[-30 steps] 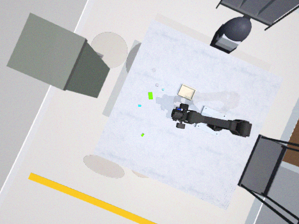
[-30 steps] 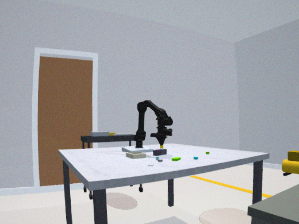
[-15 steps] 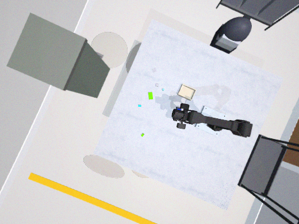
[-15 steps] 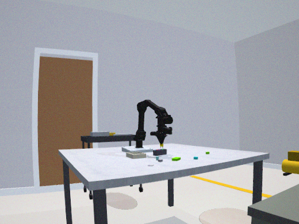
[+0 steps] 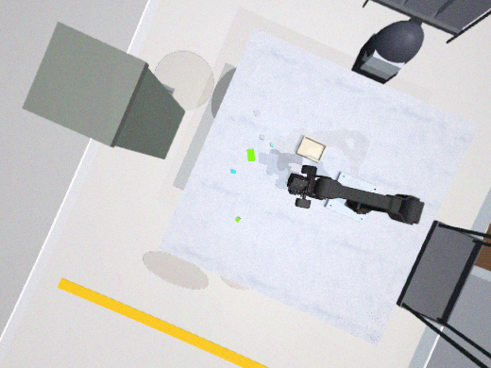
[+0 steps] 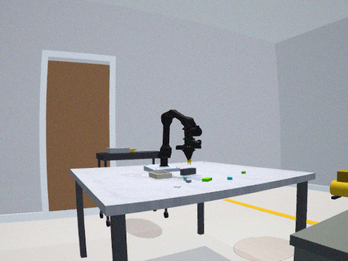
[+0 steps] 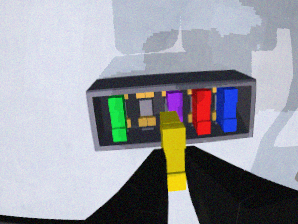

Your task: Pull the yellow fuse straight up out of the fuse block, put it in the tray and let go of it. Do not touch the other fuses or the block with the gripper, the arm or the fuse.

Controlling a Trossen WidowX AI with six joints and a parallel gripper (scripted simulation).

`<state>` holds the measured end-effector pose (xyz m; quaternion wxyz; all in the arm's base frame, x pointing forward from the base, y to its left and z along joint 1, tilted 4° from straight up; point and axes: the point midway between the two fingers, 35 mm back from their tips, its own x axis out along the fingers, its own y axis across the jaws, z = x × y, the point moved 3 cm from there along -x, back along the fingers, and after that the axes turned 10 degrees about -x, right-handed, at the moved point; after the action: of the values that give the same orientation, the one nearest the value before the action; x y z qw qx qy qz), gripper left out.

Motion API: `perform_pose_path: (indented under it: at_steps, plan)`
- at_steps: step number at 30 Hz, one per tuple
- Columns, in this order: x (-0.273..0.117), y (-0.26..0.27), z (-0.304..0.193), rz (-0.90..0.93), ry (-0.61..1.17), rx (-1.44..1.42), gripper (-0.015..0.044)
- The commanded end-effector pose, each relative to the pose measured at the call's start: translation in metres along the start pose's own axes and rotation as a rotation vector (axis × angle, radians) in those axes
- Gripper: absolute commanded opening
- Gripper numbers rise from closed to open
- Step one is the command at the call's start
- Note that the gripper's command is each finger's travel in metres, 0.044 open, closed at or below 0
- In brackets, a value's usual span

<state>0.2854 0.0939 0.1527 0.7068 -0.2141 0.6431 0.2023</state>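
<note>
My gripper is shut on the yellow fuse. The fuse hangs from the fingertips, clear above the dark fuse block. In the wrist view the block holds a green fuse, a purple fuse, a red fuse and a blue fuse. The slot between green and purple is empty. The yellow fuse partly hides the purple one. The beige tray stands beside the block and is empty in the top view, where the arm hides the block and fuse.
A bright green block, a cyan piece, a small green piece and small grey and teal bits lie on the table beyond the block and tray. The arm's base plate is behind the gripper.
</note>
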Motion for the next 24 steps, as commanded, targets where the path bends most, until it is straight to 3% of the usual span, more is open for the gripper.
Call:
perform_pose_path:
  at_steps: [1, 24]
  plan:
    - [-0.001, -0.018, -0.001, -0.002, 0.002, 0.002, 0.0]
    - [-0.002, -0.137, -0.04, -0.01, 0.006, 0.001, 0.0]
